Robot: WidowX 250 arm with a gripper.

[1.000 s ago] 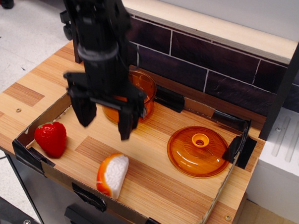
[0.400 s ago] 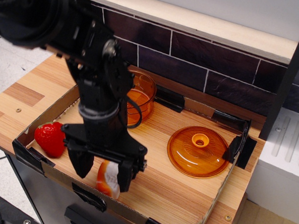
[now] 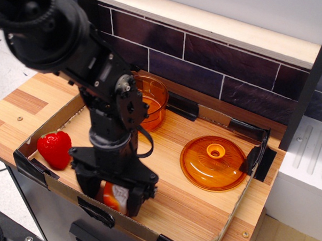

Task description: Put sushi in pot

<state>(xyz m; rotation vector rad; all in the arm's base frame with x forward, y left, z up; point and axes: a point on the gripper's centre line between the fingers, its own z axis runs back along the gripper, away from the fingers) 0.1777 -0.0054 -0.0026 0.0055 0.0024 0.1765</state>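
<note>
The sushi (image 3: 114,197) lies near the front edge of the wooden tray floor. Only part of its orange and white body shows between my fingers. My black gripper (image 3: 111,195) is lowered over it, one finger (image 3: 86,184) on its left and the other on its right. The jaws stand about as wide as before, so they look open around the sushi. The translucent orange pot (image 3: 154,101) stands upright at the back of the tray, behind my arm and partly hidden by it.
A red strawberry (image 3: 55,149) lies at the tray's front left. The domed orange lid (image 3: 213,163) with a knob lies at the right. A low cardboard wall (image 3: 62,186) with black clips rims the tray. A dark tiled wall stands behind.
My gripper came forward from in front of the pot and down over the sushi, which its fingers now straddle. The sushi, pot, lid and strawberry have not moved.
</note>
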